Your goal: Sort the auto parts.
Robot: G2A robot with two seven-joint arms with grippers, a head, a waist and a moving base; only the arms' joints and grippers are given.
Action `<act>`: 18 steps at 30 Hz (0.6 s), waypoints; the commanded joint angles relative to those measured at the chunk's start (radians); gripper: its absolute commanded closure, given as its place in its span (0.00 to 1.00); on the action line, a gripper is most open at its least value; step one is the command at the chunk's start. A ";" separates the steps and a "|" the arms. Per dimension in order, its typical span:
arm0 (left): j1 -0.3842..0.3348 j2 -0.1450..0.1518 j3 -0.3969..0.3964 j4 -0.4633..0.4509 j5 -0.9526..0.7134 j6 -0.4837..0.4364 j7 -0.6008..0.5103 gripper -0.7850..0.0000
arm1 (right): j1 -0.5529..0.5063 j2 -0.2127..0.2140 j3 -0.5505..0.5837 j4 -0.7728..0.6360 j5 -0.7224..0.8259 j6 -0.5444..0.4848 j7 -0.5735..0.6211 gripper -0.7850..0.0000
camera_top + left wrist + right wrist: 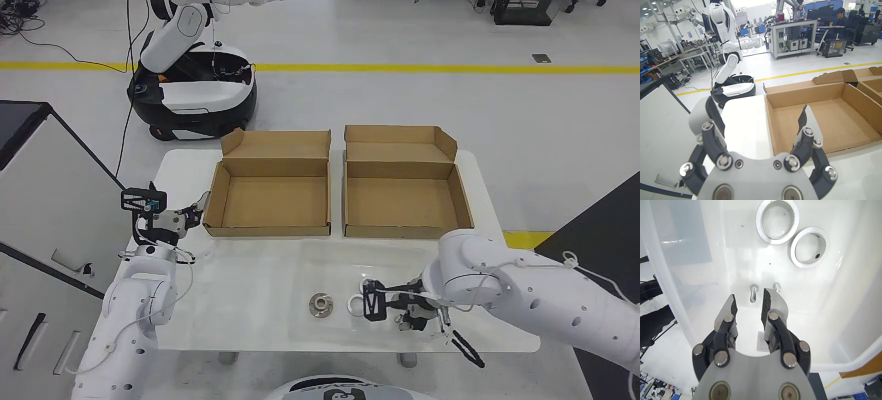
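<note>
A shallow white tray (pixel 250 295) at the table's front holds the parts. In the right wrist view two metal rings (pixel 777 238) (pixel 808 264) lie side by side on the tray floor (pixel 829 313), and two small bolts (pixel 754 292) (pixel 776 287) lie nearer. My right gripper (pixel 749 294) hangs open just above the tray, with one bolt ahead between its fingertips and the other beside one finger. From above, the right gripper (pixel 372 300) is next to a ring (pixel 355 303) and a flanged metal part (pixel 319 303). My left gripper (pixel 757 104) (pixel 193 213) is open and holds nothing, beside the left box.
Two open cardboard boxes (pixel 270 195) (pixel 405 195) stand side by side at the back of the table, both with bare floors. Another white robot (pixel 195 85) stands on the floor beyond the table. A grey cabinet (pixel 40 190) stands to the left.
</note>
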 commanded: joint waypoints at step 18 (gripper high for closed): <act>0.000 0.000 0.000 0.000 0.000 0.000 0.000 0.00 | -0.018 -0.025 -0.002 0.017 -0.019 0.011 0.005 0.78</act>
